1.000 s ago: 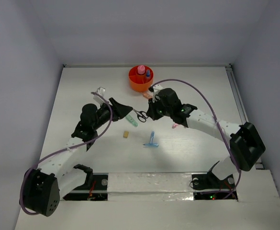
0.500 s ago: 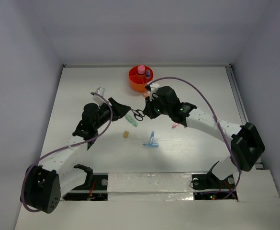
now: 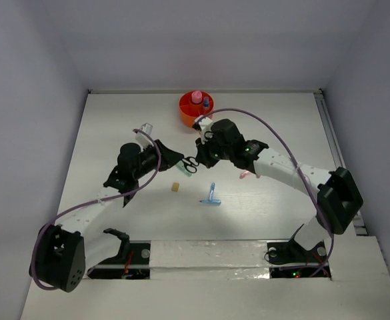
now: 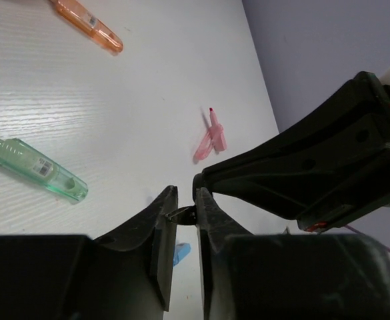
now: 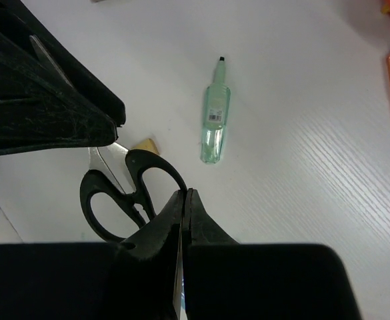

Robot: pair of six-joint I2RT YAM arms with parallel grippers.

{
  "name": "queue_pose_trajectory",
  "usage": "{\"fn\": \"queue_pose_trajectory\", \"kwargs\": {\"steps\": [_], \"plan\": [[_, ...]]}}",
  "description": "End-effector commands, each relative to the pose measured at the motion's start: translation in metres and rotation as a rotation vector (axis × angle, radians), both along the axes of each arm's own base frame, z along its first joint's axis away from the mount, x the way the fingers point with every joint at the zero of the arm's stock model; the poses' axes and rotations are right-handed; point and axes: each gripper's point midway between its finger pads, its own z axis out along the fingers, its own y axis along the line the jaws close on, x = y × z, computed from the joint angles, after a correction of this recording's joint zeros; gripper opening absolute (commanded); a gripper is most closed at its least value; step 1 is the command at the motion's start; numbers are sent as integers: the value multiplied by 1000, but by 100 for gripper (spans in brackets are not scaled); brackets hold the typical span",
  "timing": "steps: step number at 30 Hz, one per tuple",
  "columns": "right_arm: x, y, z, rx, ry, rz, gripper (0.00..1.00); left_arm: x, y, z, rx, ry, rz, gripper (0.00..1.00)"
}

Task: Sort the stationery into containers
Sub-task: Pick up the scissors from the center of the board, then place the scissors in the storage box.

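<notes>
Two tools clamp black-handled scissors [image 3: 191, 164], right tool [image 5: 183, 193] at handle, left tool [image 4: 185, 203] at blade (handover, likely); next, one releases.

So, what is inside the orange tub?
A pink-capped bottle and a blue pen stand inside the orange tub. Whether smaller items lie lower inside cannot be seen.

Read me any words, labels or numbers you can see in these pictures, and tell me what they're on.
No text here can be read.
Green marker: small white label, print too small to read.
Orange marker: small label, too blurred to read.
</notes>
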Motion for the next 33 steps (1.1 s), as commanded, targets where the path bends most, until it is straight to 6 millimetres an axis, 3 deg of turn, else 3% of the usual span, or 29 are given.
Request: {"fn": "queue_pose_trajectory", "kwargs": {"steps": [1,3,11,14,15,16,17,20,21,22,23,25,26,27,29,33], "plan": [[4,9,18,11,-55,47,0,1,-4,37,-18,-108,-24,11],[3,9,16,0,-56,66,0,0,-2,39,-19,-114,-16,0],[13,5,39,36,-129,9,2,-2,-1,51,-89,-159,8,0],[18,-2,59,115,-144,-57,27,-3,5,70,-139,-215,45,0],[17,2,72,180,-139,-75,44,-5,8,80,-163,-232,63,0],[17,-4,70,205,-125,-92,52,-3,12,86,-177,-247,93,0],[15,-10,87,261,-139,-102,66,-4,15,95,-197,-277,107,0],[2,-11,106,415,-117,-98,84,-7,24,121,-257,-341,155,0],[-3,-13,133,523,-136,-94,90,-9,26,129,-285,-356,165,0],[-9,-11,139,569,-132,-74,93,-9,29,133,-303,-364,184,0],[-22,-8,132,600,-90,-27,96,-12,31,143,-333,-398,186,0],[-33,-1,152,742,-59,17,99,-16,35,153,-394,-418,196,0],[-43,4,145,762,-15,68,100,-19,37,158,-422,-440,196,0],[-46,7,157,829,-4,91,100,-22,38,162,-445,-452,195,0],[-48,13,155,866,24,124,100,-26,40,168,-489,-468,195,0],[-51,21,172,931,14,196,100,-32,39,175,-510,-491,169,0]]}}
